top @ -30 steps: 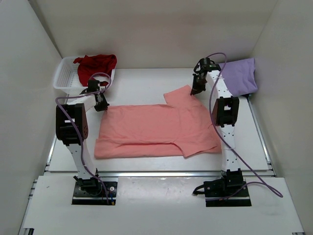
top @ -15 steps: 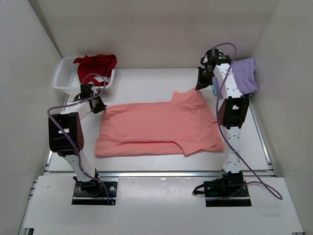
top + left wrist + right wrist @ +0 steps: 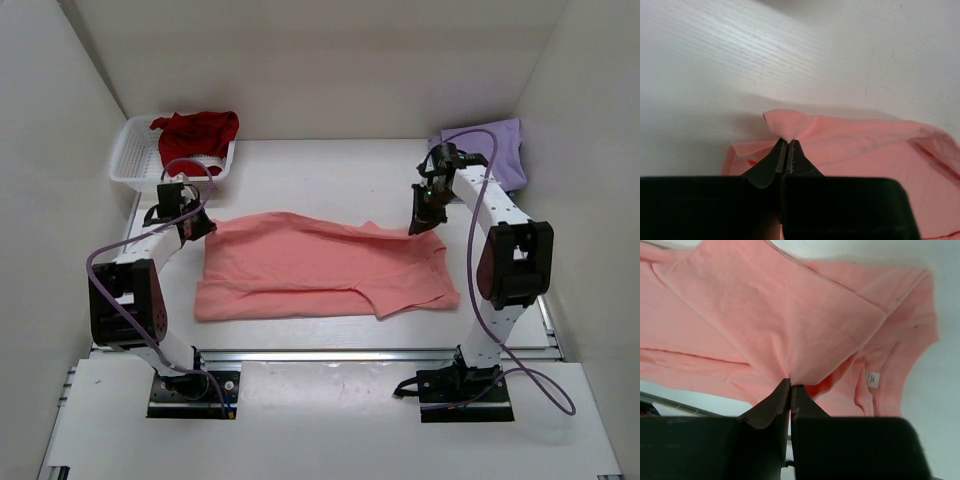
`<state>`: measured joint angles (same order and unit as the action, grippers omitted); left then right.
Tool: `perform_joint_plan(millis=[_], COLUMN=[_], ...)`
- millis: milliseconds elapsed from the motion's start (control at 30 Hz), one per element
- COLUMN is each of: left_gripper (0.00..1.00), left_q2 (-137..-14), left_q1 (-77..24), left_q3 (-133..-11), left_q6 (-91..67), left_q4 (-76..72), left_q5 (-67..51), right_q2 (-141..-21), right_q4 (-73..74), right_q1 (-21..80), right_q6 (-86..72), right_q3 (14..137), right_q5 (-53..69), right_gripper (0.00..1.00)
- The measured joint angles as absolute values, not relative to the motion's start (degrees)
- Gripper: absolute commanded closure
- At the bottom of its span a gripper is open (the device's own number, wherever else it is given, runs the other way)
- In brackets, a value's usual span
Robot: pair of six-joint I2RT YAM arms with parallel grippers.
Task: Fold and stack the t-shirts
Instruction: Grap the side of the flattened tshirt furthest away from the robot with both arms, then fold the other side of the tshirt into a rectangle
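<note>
Top external view: at the far left corner, a white basket [image 3: 128, 160] with a crumpled red shirt [image 3: 197, 132] heaped in it and spilling over the rim; at the far right, against the wall, a purple shirt [image 3: 497, 150], partly crossed by the right arm's cable; between them, bare white table [image 3: 320, 175]. In the middle, toward the near edge, the pink shirt [image 3: 320, 268], spread wide but rumpled; far edge raised at both ends, near edge flat on the table, a fold running along the lower part; well apart from the purple shirt, its left corner near the basket. Left gripper [image 3: 196, 226] at the shirt's far left corner, just in front of the basket; arm low and leaning out to the left of its base, elbow by the table's left edge, forearm angled up and inward. Right gripper [image 3: 421, 222] at the shirt's far right corner, pointing down; arm reared up on the right, elbow high, forearm reaching back toward the middle, cable looping above. From the left wrist: jaws pinched together on a small peak of pink cloth held just off the table, the rest trailing to the right. From the right wrist: jaws likewise clamped on a bunched point of the shirt, cloth spreading away beyond, a white label [image 3: 871, 378] by the neck opening.
</note>
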<state>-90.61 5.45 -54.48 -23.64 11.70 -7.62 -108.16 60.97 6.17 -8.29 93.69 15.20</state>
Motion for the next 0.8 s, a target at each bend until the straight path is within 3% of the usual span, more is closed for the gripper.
perform_joint_plan(millis=[500,800], left_gripper=[1.00,1.00], left_q2=[-80.20,-77.73], left_q1=[5.39,5.48], left_q3=[-41.52,-40.01], left_q6=[-20.56,-19.51], left_q4=[12.05,14.22], left_q5=[-6.31,-2.24], right_q2=[-92.53,-85.17], right_q4=[44.47,40.53], right_q1=[1.30,1.93], right_q6=[-7.53,-7.97], right_q3=[66.61,57.95], right_q5=[23.86,26.33], right_gripper=[0.99,1.00])
